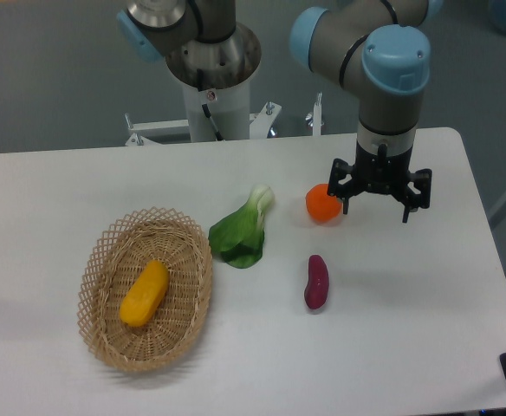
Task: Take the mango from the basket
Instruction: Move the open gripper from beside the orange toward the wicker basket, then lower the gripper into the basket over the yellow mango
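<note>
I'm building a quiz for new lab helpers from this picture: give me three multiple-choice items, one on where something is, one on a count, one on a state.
1. Where does the mango lie?
A. On the bare table beside the leafy green
B. Inside the basket
C. Between the gripper's fingers

2. How many produce items lie on the table outside the basket?
A. One
B. Three
C. Five

3. What is the state of the gripper?
A. Open and holding nothing
B. Shut on the mango
C. Shut on the purple vegetable

Answers:
1. B, the yellow-orange fruit rests on the wicker floor, ringed by the rim.
2. B, the leafy green, the round orange fruit and the purple vegetable sit on the tabletop.
3. A, its fingers are spread apart above the table with nothing between them, far from the mango.
</note>
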`<state>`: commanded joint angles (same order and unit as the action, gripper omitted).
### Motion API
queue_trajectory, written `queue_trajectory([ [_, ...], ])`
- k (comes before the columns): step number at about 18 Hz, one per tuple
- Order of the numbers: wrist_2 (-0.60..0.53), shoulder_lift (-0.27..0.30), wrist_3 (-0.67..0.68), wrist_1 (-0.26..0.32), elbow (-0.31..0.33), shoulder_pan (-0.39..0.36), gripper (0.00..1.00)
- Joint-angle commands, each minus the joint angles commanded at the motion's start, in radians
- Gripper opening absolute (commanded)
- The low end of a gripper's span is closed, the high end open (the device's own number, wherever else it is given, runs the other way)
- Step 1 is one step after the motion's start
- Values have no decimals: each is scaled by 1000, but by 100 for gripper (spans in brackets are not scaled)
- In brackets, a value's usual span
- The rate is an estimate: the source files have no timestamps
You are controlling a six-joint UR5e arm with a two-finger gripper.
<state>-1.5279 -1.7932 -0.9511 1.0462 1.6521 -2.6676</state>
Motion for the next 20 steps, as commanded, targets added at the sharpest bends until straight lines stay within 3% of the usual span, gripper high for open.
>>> queue_trajectory([
  [7, 2, 35, 115, -2, 37, 20, 100],
  [12, -2, 35, 305, -18, 60, 127, 100],
  [17, 2, 22, 434, -81, 92, 280, 100],
  [20, 3, 18, 498, -87, 110, 369, 100],
])
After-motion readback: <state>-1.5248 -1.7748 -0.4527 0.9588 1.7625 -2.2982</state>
